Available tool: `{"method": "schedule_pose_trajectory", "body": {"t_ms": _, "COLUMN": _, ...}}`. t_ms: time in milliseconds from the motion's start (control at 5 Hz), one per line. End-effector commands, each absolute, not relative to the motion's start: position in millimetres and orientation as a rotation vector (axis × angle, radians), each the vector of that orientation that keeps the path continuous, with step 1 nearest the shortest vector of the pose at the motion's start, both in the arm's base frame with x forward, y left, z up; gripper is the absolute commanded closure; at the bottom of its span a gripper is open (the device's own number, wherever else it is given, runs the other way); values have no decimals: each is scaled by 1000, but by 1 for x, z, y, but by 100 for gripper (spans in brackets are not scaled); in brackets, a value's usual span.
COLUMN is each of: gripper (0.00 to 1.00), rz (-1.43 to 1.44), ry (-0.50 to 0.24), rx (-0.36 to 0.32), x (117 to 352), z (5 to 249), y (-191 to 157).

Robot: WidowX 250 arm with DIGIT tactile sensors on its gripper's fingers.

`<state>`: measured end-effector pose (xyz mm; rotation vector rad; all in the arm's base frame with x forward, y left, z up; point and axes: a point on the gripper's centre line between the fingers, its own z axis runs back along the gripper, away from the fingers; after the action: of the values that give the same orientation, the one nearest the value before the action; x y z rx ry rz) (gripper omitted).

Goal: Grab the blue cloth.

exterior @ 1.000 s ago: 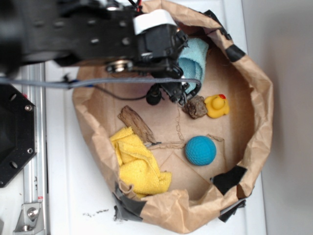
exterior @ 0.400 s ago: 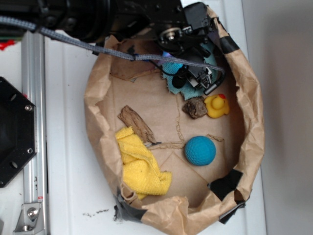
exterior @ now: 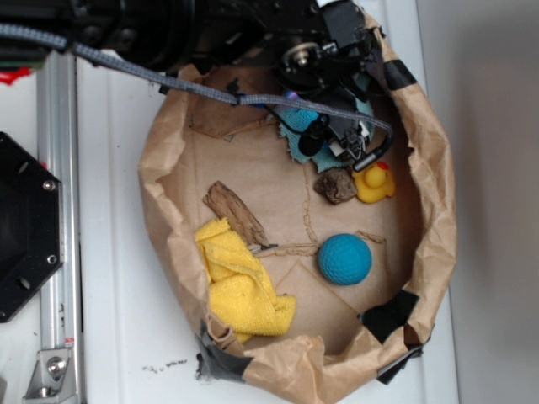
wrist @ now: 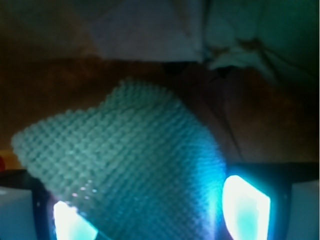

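The blue cloth point(exterior: 294, 145) lies at the top of the paper bag, mostly hidden under my arm, with only a teal edge showing. In the wrist view the blue cloth point(wrist: 125, 160) fills the middle, and its knobbly terry weave reaches down between the two glowing fingertips point(wrist: 245, 207). My gripper point(exterior: 341, 139) is low over the cloth. The gripper point(wrist: 157, 215) stands open, its jaws wide apart on either side of the cloth.
The crumpled brown paper bag point(exterior: 438, 210) walls everything in. Inside lie a yellow duck point(exterior: 375, 183) and a brown lump point(exterior: 337, 185) just below the gripper, a bright blue ball point(exterior: 345, 258), a wood piece point(exterior: 234, 212) and a yellow cloth point(exterior: 240, 282).
The arm has swung right and up, from the blue cloth's left side to over the cloth. Since 0.4 s ago it has shifted only slightly.
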<state>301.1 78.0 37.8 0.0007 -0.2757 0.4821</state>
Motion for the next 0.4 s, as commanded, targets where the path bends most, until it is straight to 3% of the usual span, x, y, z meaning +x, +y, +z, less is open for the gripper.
{"method": "schedule_pose_trajectory", "body": {"t_ms": 0, "gripper": 100, "rz": 436, "ry": -380, "rx": 14, "x": 311, "z": 65, "y": 78}}
{"method": "schedule_pose_trajectory", "body": {"t_ms": 200, "gripper": 100, "rz": 428, "ry": -371, "rx": 16, "x": 309, "z": 64, "y": 76}}
